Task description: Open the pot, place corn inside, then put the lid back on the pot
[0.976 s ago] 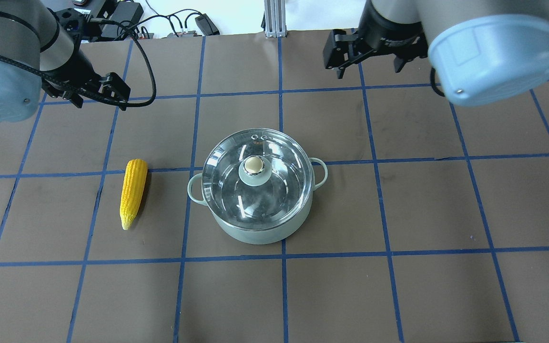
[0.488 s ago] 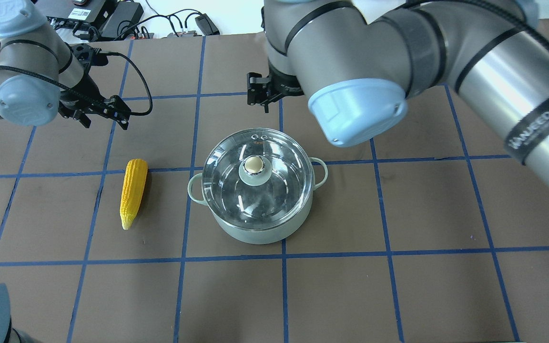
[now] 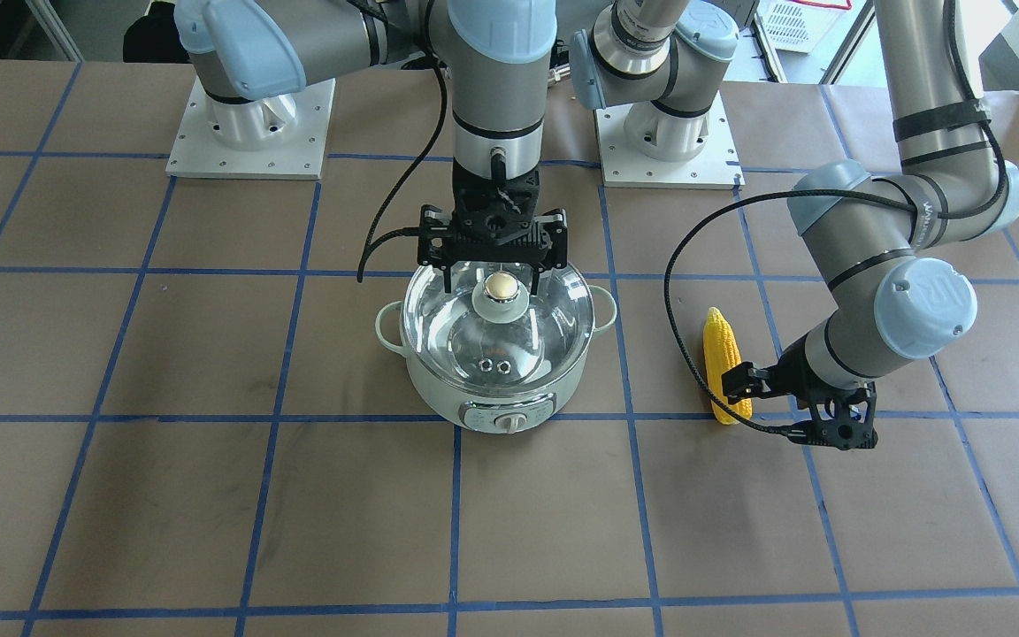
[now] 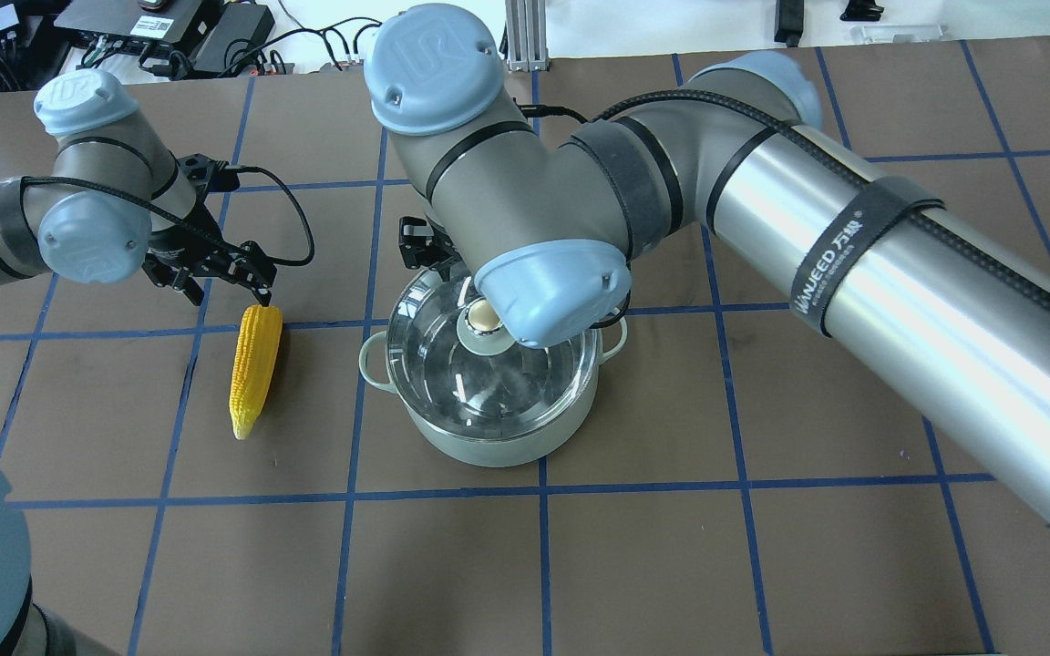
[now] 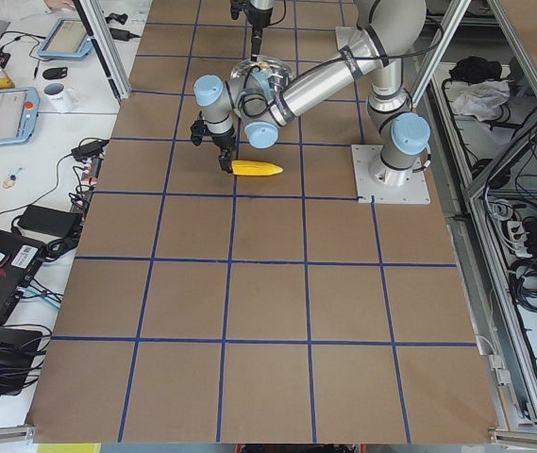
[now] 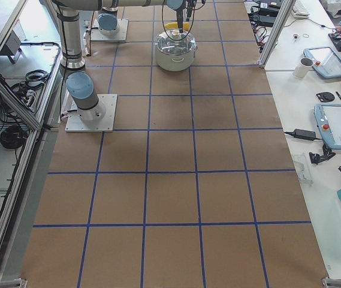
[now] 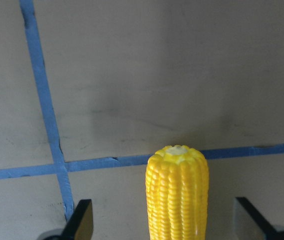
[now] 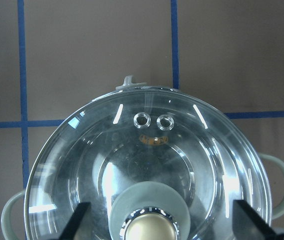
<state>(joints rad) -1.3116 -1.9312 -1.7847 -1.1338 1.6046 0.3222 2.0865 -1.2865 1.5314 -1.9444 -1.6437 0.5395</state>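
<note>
Corn [image 4: 255, 369] lies on the desk [image 4: 671, 565] at the pot's [image 4: 488, 448] 9 o'clock, tip nearest, bare surface between; the lid [image 4: 479, 387] sits on the pot's rim. Farther back, left jaws gape astride the corn's blunt end, right jaws astride the lid's knob, neither gripping.

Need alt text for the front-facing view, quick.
The right gripper has its fingers open either side of the knob of the glass lid, which sits on the mint-green pot at mid-table. At the view's right, the open left gripper hangs by the blunt end of the corn, lying on the table.
</note>
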